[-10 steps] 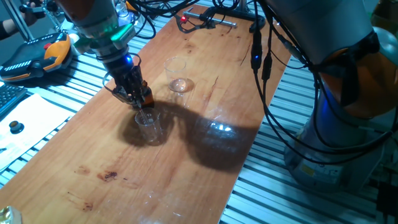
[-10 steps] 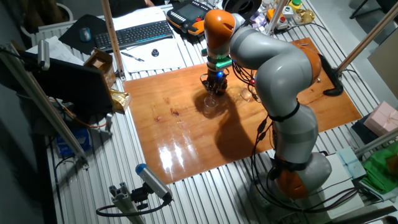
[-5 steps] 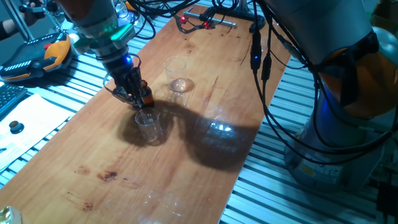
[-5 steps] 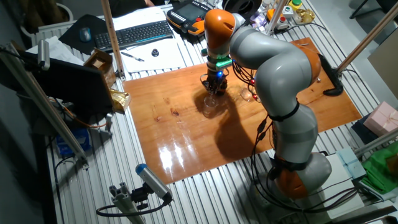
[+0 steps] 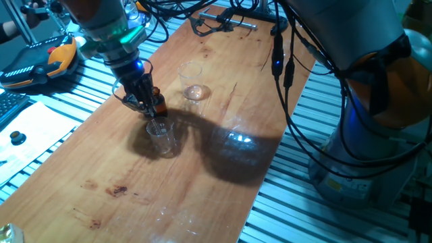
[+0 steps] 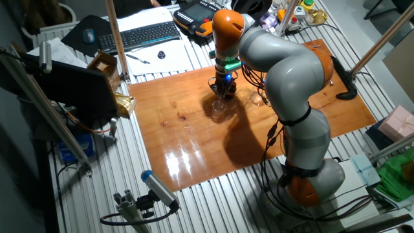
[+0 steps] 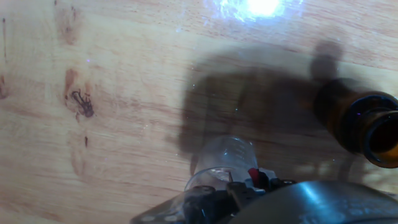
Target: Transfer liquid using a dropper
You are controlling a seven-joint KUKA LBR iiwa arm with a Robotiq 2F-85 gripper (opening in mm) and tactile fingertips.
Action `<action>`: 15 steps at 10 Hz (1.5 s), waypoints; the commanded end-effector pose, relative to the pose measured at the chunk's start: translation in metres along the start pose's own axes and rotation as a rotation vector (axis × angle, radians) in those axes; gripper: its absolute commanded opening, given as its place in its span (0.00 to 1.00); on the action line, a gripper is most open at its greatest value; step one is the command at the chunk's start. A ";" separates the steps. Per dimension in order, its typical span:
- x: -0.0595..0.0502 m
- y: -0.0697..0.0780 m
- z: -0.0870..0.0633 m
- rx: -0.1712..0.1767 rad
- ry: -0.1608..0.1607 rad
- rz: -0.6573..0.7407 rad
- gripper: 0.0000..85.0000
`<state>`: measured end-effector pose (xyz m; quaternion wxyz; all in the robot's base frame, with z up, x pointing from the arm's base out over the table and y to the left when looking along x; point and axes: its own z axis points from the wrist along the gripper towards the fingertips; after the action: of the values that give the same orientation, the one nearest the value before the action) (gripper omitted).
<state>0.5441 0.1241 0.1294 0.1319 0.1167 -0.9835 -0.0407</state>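
My gripper (image 5: 147, 110) hangs just above a small clear beaker (image 5: 162, 137) on the wooden table and is shut on the dropper (image 5: 156, 125). The thin glass tube points down into the beaker. In the hand view the beaker (image 7: 225, 163) sits right under my fingers, and the dropper's reddish end (image 7: 254, 177) shows between them. The amber-brown bottle (image 5: 159, 101) stands open just behind the gripper and appears at the right edge of the hand view (image 7: 368, 128). From the other fixed view, the gripper (image 6: 220, 92) is over the same beaker (image 6: 218, 107).
A second, taller clear beaker (image 5: 192, 82) stands further back on the table (image 5: 202, 175). Black cables (image 5: 287, 74) hang along the right edge beside the arm's base. A keyboard (image 6: 139, 35) and an orange pendant (image 5: 47, 59) lie off the table on the left.
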 end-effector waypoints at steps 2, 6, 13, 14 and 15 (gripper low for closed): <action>0.000 0.000 -0.001 -0.007 0.008 -0.009 0.15; 0.003 0.003 -0.008 -0.009 0.019 -0.014 0.11; 0.010 -0.001 -0.040 -0.026 0.014 0.024 0.02; 0.011 -0.003 -0.047 -0.025 0.012 0.032 0.01; 0.011 -0.008 -0.056 -0.038 0.015 0.034 0.01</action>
<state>0.5520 0.1088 0.1877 0.1428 0.0964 -0.9834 -0.0572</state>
